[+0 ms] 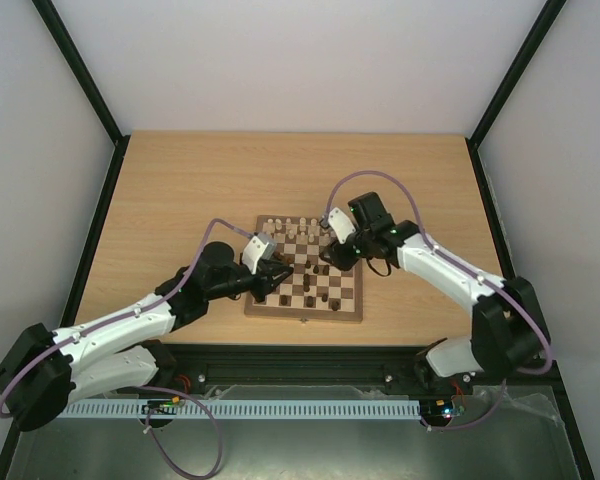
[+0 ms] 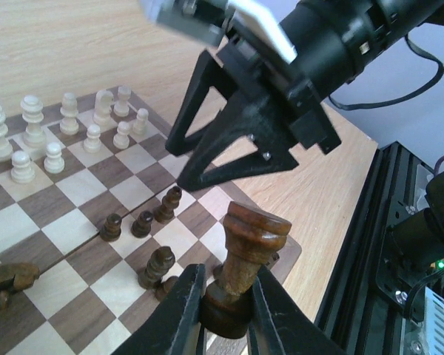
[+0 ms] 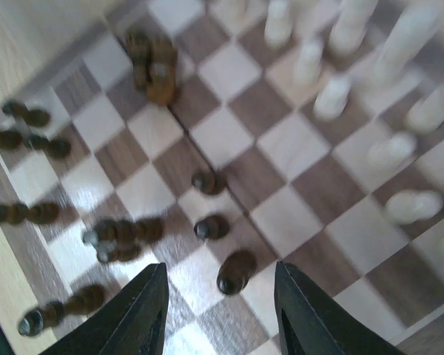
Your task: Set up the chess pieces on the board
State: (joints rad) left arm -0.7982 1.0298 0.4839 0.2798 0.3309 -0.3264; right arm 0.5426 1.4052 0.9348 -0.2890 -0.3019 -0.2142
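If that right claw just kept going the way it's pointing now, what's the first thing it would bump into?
Likely the dark pawn, which stands just ahead, centred before the open right gripper. Depth is unclear, so it might straddle the pawn and touch the board instead.

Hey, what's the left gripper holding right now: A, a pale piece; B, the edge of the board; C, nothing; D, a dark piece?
D: in the left wrist view the left gripper is shut on the base of a dark piece, with a finger on each side.
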